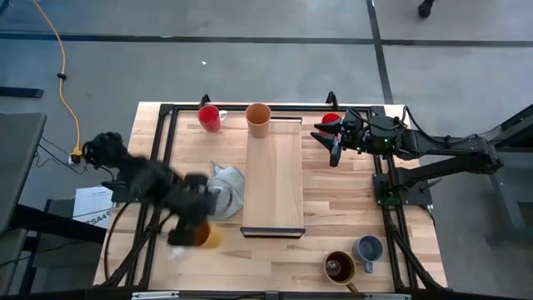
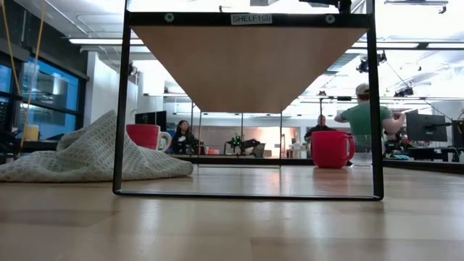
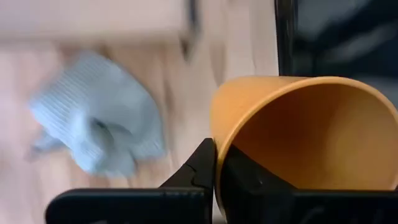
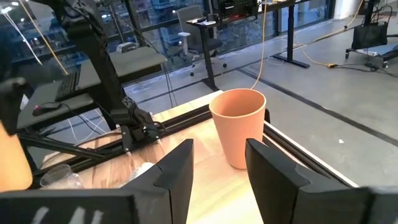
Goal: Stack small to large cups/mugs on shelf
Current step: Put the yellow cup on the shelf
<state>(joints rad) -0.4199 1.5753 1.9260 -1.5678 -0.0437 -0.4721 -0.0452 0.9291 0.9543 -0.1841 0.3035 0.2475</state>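
My left gripper point(image 1: 198, 230) is shut on an orange cup point(image 1: 210, 237) near the table's near left, beside the grey cloth point(image 1: 226, 185). My right gripper point(image 1: 334, 150) is open and empty at the far right, next to a red cup point(image 1: 331, 120). In the right wrist view its fingers point toward a peach cup point(image 4: 239, 124). The peach cup point(image 1: 258, 119) stands upright at the far end of the long light-wood shelf point(image 1: 273, 179). A red mug point(image 1: 210, 117) stands at the far left. A brown mug point(image 1: 339, 267) and a blue-grey mug point(image 1: 367, 248) stand at the near right. My left gripper holds the orange cup by its wall at the rim point(image 3: 217, 127). One finger point(image 3: 245, 183) is inside the cup and one finger point(image 3: 200, 171) is outside. The cup is tilted with its mouth toward the wrist camera. It is clear of the table.
The shelf stands on a dark frame point(image 2: 120, 109) above the tabletop; both red mugs point(image 2: 148, 135) point(image 2: 331, 148) show beyond it. A clear glass point(image 4: 59, 177) shows in the right wrist view. People sit in the room behind the table.
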